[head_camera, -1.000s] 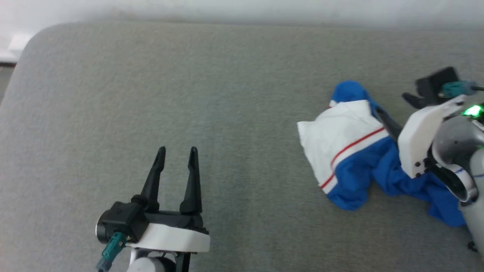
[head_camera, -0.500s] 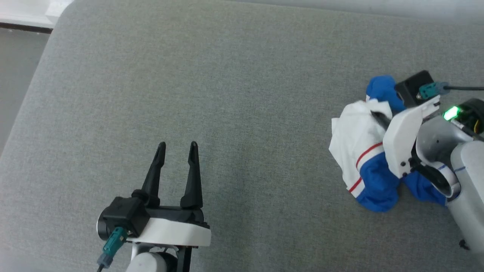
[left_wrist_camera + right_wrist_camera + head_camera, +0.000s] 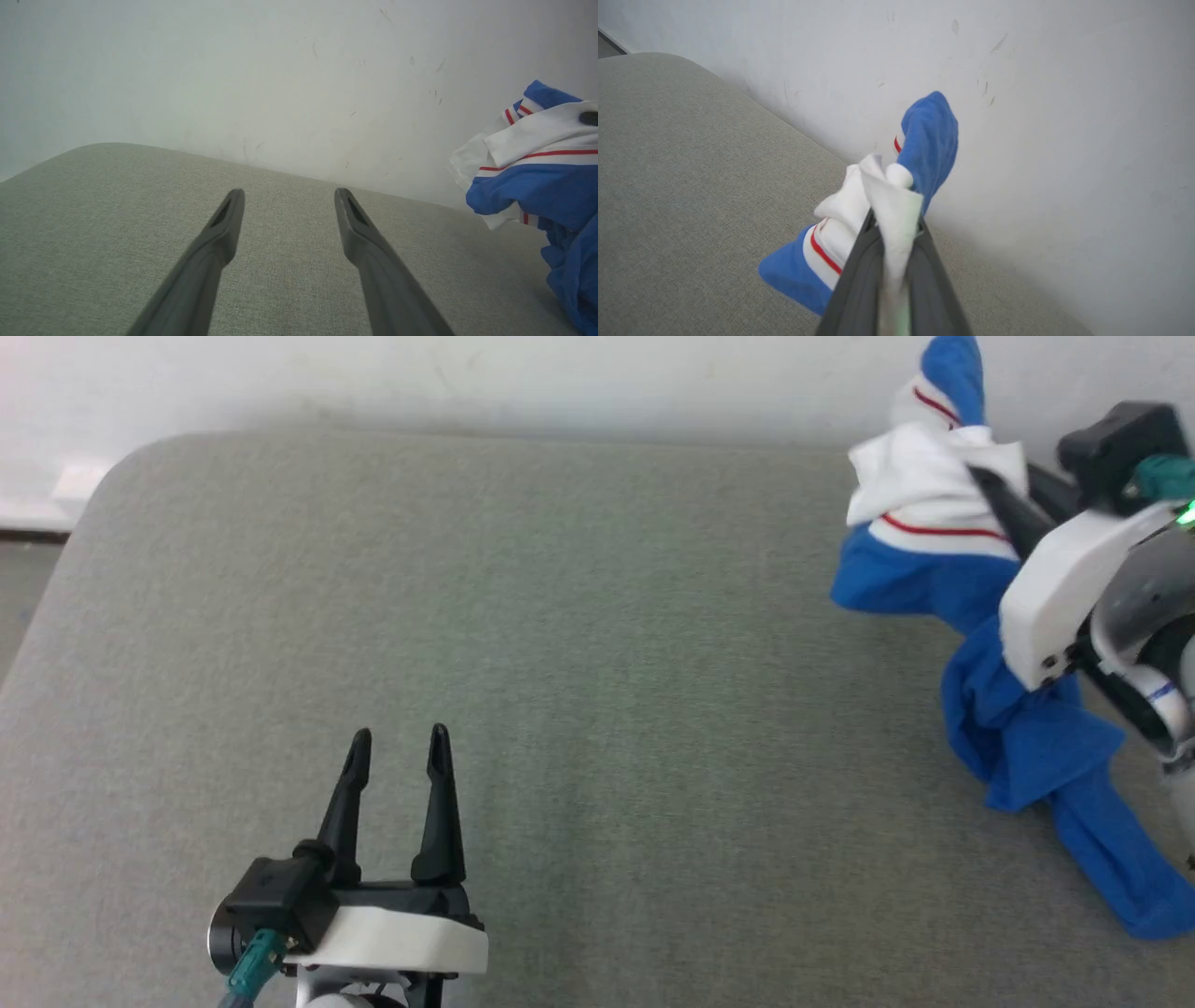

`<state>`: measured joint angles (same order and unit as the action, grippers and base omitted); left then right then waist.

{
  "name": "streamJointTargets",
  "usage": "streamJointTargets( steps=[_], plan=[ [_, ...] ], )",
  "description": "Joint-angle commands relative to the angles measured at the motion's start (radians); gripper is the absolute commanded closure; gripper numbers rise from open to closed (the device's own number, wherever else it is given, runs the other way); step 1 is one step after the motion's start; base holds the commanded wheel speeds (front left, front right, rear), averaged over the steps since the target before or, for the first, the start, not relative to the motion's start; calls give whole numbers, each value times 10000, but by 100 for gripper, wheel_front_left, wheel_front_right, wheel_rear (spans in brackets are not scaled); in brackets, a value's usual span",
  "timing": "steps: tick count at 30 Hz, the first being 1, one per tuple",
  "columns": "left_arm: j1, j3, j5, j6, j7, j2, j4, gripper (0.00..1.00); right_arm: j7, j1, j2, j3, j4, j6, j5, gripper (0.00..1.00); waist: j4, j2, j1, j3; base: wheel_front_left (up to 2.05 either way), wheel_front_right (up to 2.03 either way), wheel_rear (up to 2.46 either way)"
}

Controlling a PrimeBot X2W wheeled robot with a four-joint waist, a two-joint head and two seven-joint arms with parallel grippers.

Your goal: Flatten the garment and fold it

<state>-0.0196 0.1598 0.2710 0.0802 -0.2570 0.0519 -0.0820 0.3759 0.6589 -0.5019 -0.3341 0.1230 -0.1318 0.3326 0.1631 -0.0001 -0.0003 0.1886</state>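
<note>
- A bare indoor room that looks like a robot test space; whether it is a lab or a home cannot be told.
- A wide grey cloth-covered pad (image 3: 597,663) with a rounded corner stands against a scuffed white wall (image 3: 467,373).
- A strip of grey floor (image 3: 17,588) shows at the left.
- The only equipment is a robot's left gripper (image 3: 400,735) and its right gripper (image 3: 895,221), which is clamped on a T-shirt (image 3: 934,588).

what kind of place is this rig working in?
Probably an indoor lab or test room: a grey fabric surface with a rounded corner, set against a scuffed white wall, and a T-shirt.

Left gripper (image 3: 399,735) sits low, fingers (image 3: 342,798) spread; right gripper (image 3: 980,478), raised, pinches the garment (image 3: 934,586).
</note>
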Motion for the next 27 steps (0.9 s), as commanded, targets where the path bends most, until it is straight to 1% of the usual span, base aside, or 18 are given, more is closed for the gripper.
streamJointTargets(
  steps=[1, 4, 8, 12, 14, 16, 17, 18, 20, 22, 25, 27],
  plan=[
    [-98, -50, -112, -55, -47, -16, -5, 0, -112, -87, -7, -186, -241, 11, -94, 100, -658, 1, 3, -546, 0, 0, 0],
    [-142, -39, -104, -98, -47, -16, 16, 0, -196, -668, 45, -803, -796, 11, -122, 100, -805, 1, 3, -477, 0, 0, 0],
    [-90, 15, -91, -162, -47, -16, 126, 0, -332, -1755, 544, -1782, -1253, 11, -42, 100, -870, 1, 3, -280, 0, 0, 0],
    [88, 117, -80, -252, -47, -16, 288, 0, -586, -2650, 1281, -2654, -957, 11, -113, 100, -679, 1, 3, -97, 0, 0, 0],
    [165, 158, -65, -282, -47, -16, 376, 0, -679, -2932, 1599, -3130, -586, 11, -165, 100, -539, 1, 3, -27, 0, 0, 0],
    [231, 214, -40, -310, -47, -16, 467, 0, -688, -3058, 1784, -3615, -133, 11, -249, 100, -360, 1, 3, 33, 0, 0, 0],
    [261, 241, -23, -316, -47, -16, 509, 0, -681, -3089, 1849, -3853, 97, 11, -265, 73, -262, 1, 3, 49, 0, 0, 0],
    [282, 263, 5, -314, -47, -16, 545, 0, -598, -3099, 1874, -4100, 321, 11, -248, 0, -165, 1, 3, 57, 0, 0, 0],
    [295, 277, 59, -290, -47, -16, 594, 0, -584, -3027, 1947, -4411, 559, 11, -98, 0, 6, 1, 3, 53, 0, 0, 0],
    [253, 254, 103, -264, -47, -16, 614, 0, -509, -2934, 2035, -4466, 608, 11, 298, 0, 138, 1, 3, 18, 0, 0, 0],
    [151, 211, 144, -249, -47, -16, 614, 0, -377, -2618, 2112, -4087, 314, 11, 952, 0, 292, 1, 3, -33, 0, 0, 0],
    [105, 209, 165, -236, -47, -16, 594, 0, -197, -2317, 2060, -3615, -41, 11, 1268, 0, 389, 1, 3, -57, 0, 0, 0]
  ],
)
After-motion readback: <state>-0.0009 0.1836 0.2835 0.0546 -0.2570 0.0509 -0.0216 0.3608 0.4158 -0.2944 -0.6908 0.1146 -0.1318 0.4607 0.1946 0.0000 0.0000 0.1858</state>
